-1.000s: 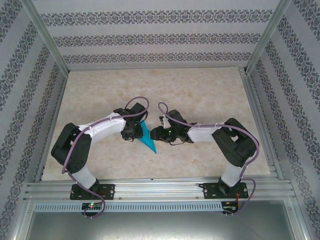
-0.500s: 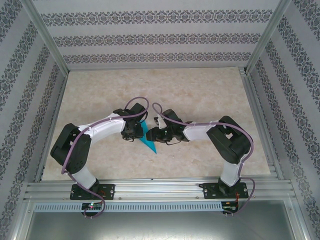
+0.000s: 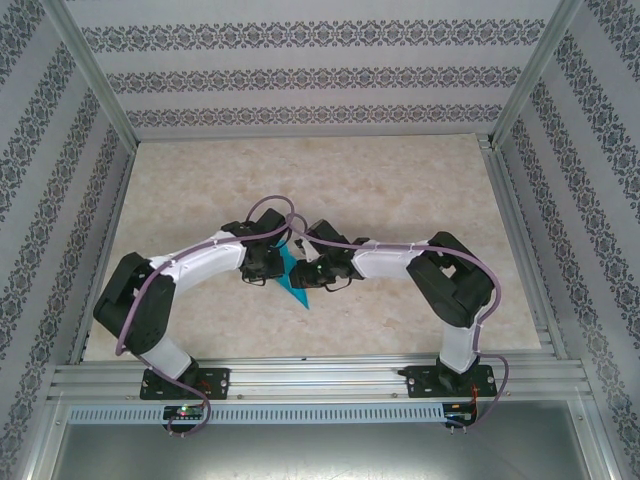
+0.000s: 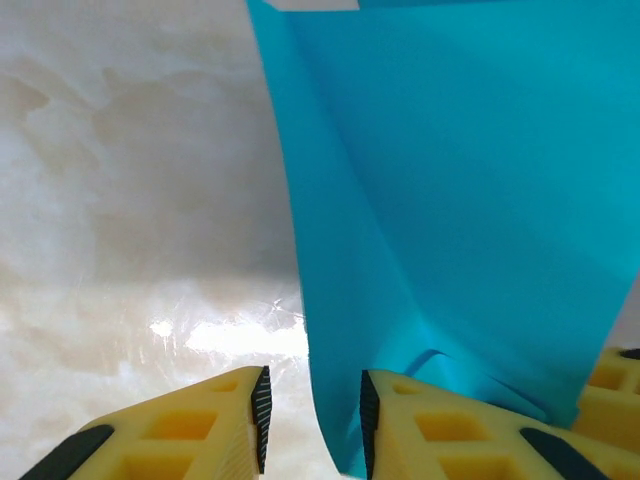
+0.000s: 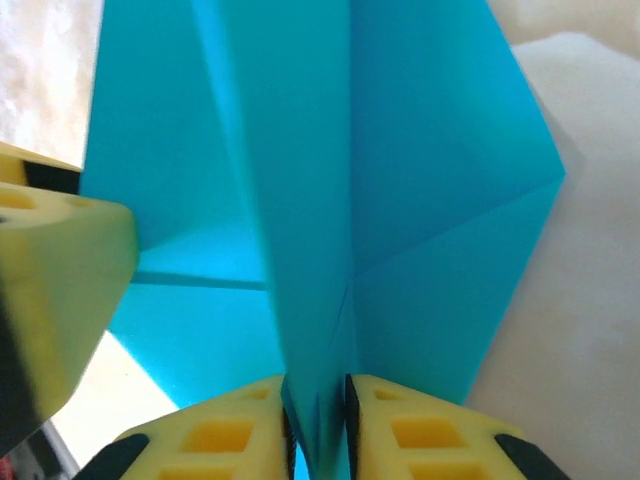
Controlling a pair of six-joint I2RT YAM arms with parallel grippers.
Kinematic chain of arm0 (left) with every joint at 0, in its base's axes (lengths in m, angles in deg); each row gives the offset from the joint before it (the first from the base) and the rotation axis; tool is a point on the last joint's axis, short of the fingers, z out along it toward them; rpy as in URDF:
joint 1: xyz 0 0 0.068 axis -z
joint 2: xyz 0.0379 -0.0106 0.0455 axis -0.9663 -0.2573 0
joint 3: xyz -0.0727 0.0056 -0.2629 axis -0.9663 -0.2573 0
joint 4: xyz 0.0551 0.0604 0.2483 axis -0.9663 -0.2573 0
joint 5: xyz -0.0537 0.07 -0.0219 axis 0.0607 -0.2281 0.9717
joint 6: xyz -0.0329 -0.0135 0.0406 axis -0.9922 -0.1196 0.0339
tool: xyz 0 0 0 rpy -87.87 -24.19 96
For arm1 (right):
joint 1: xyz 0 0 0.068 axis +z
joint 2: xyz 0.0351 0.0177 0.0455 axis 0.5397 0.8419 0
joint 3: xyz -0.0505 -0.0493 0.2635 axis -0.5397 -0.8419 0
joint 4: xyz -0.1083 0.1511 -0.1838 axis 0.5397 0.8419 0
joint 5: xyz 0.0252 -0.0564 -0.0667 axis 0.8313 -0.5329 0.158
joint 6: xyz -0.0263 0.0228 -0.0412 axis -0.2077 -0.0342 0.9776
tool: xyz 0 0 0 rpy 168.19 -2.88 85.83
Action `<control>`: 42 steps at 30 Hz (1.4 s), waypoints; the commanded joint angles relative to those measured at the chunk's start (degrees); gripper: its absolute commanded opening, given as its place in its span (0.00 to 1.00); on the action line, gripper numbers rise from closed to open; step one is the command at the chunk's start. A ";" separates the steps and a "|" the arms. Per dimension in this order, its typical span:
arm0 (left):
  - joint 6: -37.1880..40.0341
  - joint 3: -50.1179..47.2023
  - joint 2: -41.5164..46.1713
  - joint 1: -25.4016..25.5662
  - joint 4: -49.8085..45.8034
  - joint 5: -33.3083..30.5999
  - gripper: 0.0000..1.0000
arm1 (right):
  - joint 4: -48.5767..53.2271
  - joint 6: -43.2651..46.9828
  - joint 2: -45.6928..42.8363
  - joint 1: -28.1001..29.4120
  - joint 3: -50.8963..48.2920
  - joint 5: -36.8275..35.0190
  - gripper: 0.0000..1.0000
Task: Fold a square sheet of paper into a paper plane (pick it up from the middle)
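Teal paper (image 3: 298, 288), part-folded into a narrow wedge w/ a raised centre ridge, sits mid-table (image 3: 400, 180) btwn the two arms, closer to the near edge than the far one.

Right gripper (image 5: 315, 400): jaws closing around that ridge, not yet pinching the paper (image 5: 430, 170) from its side.

Left gripper (image 4: 313, 400): jaws spread. An edge of the paper (image 4: 470, 200) hangs in the gap against one pad, w/ bare table showing beside the other, so no pinch there.

Step in hand, prob.: late stage, i.e. body folded along the centre line and being gathered, wings not yet pressed flat.

Next move calls for the right gripper to close on the fold without crumpling, while the left gripper opens. Thin paper will buckle if the two pull apart or twist.

Direction, from the top view: sharp tip points toward the near edge, slanting a bit to the right. Wide end is at the far side, under the grippers. Long axis runs approx. far-to-near, tilted slightly right at the near end.
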 commanded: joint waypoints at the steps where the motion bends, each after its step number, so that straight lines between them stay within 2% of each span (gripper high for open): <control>1: -0.32 -1.47 3.85 -0.66 2.14 -0.79 0.33 | 8.41 3.49 0.58 1.03 3.35 -6.43 0.15; 4: -1.18 -3.14 8.14 -0.63 3.62 -2.12 0.35 | 12.97 4.49 -1.56 1.74 5.34 -11.64 0.06; 7: -1.73 -4.46 12.81 -0.67 4.75 -4.15 0.37 | 16.65 4.80 -5.61 1.92 6.08 -18.20 0.02; 10: -2.41 -5.51 17.11 -0.72 4.83 -7.59 0.39 | 21.38 4.63 -9.27 0.95 6.69 -26.42 0.01; 12: -2.92 -6.44 19.29 -0.80 5.26 -9.23 0.41 | 24.15 4.43 -10.31 -0.79 7.15 -29.19 0.03; 16: -4.28 -9.09 22.25 -1.33 7.16 -10.96 0.43 | 27.60 4.79 -8.92 -5.24 8.73 -28.80 0.04; 20: -4.29 -10.66 23.82 -1.83 7.75 -11.60 0.45 | 28.15 5.49 -6.35 -7.28 10.53 -25.97 0.06; 31: -3.46 -12.27 24.67 -3.42 8.28 -10.23 0.45 | 28.78 2.67 0.35 -8.44 13.38 -24.18 0.10; 40: -2.97 -12.35 24.36 -4.41 8.90 -8.88 0.45 | 28.26 2.03 3.05 -8.48 13.25 -23.99 0.17; 42: -2.88 -12.43 24.40 -4.41 8.82 -8.79 0.45 | 28.63 1.97 3.43 -8.44 13.28 -24.43 0.22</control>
